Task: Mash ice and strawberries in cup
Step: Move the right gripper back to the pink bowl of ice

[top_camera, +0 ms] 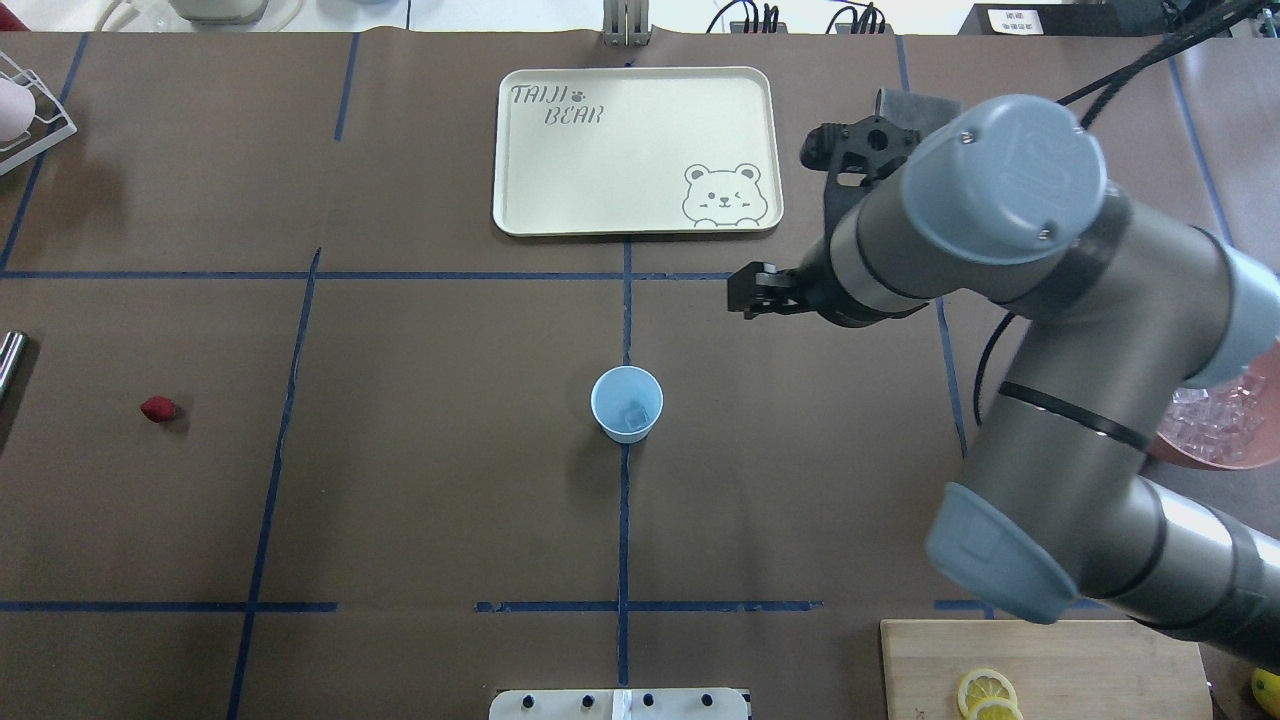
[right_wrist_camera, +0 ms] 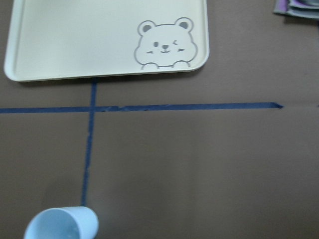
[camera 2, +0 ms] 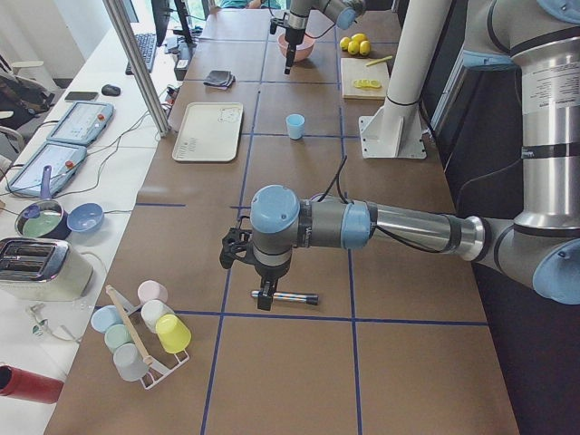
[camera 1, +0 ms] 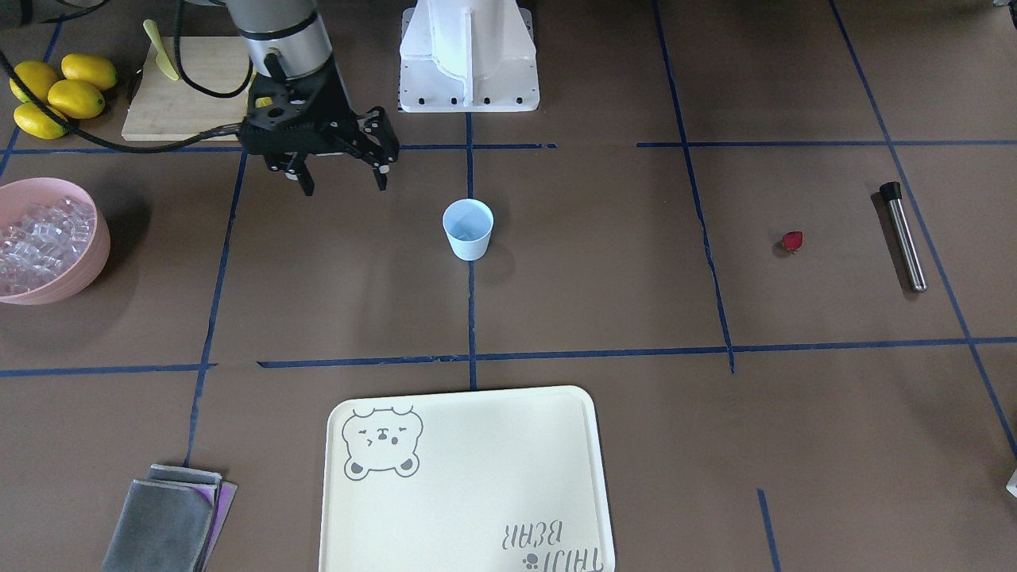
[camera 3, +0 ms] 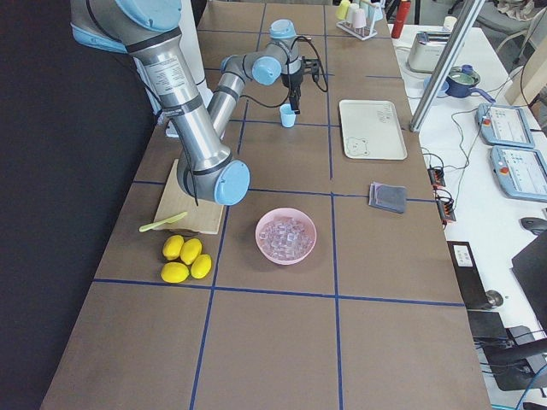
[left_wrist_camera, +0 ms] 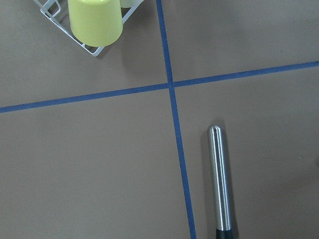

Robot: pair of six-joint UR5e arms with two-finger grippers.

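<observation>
The pale blue cup (camera 1: 468,229) stands upright at the table's middle, and a clear ice cube (top_camera: 635,412) lies inside it. More ice (camera 1: 36,238) fills the pink bowl (camera 1: 91,258). One dark red strawberry (camera 1: 792,241) lies alone on the mat. My right gripper (camera 1: 343,181) hangs open and empty above the table, off to the bowl's side of the cup and apart from it. My left gripper (camera 2: 263,297) hovers just over a steel rod with a black end (camera 2: 292,296); it is open.
A cream bear tray (camera 1: 461,477) lies beyond the cup. Folded grey cloths (camera 1: 167,520) sit near it. A cutting board (camera 1: 187,95) and lemons (camera 1: 59,94) are by the bowl. A rack of coloured cups (camera 2: 145,331) stands near the left arm.
</observation>
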